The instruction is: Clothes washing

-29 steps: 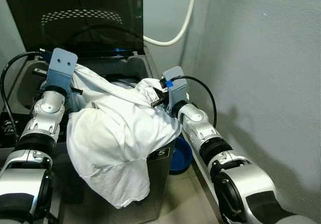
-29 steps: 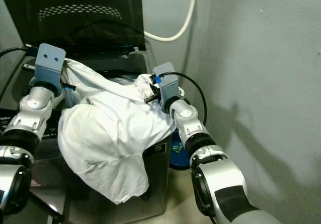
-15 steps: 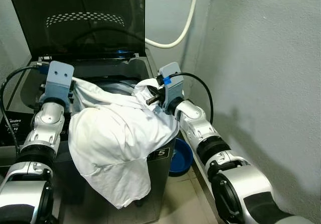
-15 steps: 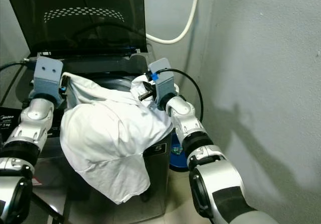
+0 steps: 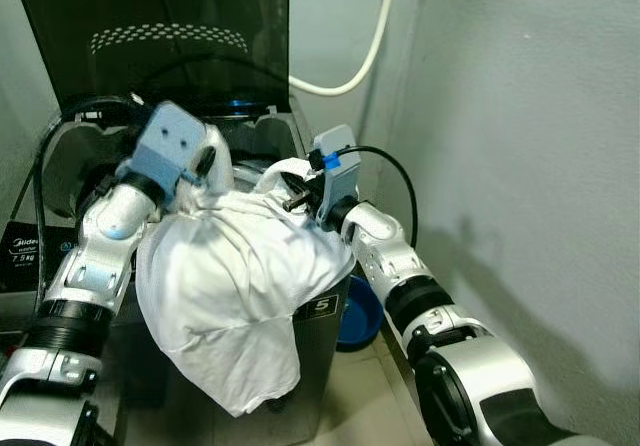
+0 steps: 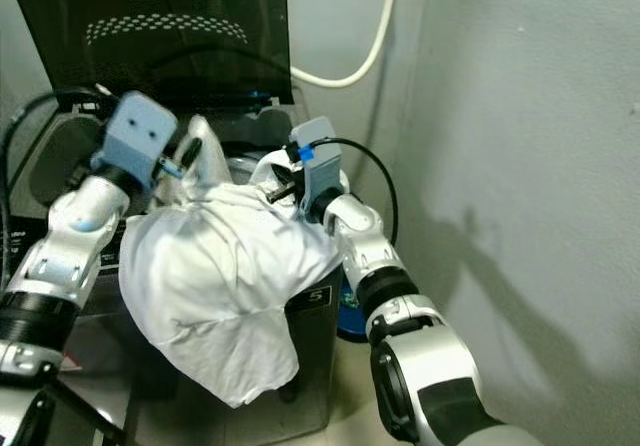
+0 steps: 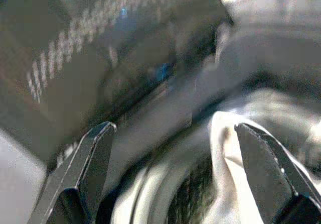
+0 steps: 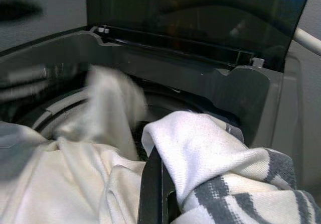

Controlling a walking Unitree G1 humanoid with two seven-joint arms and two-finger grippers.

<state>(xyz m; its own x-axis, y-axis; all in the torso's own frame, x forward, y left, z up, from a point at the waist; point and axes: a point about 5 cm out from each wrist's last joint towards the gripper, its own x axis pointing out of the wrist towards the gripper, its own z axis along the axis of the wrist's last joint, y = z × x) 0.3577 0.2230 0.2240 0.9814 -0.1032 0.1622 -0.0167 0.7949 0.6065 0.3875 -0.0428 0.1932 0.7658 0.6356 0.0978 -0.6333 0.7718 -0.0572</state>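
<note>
White garment [image 5: 235,286] pinched by right gripper [image 5: 296,201]; left gripper [image 7: 173,148] spread apart

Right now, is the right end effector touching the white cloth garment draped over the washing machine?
Touching. The right wrist view shows the right end effector shut, with the white cloth garment pinched between and folded over its black fingers.
</note>
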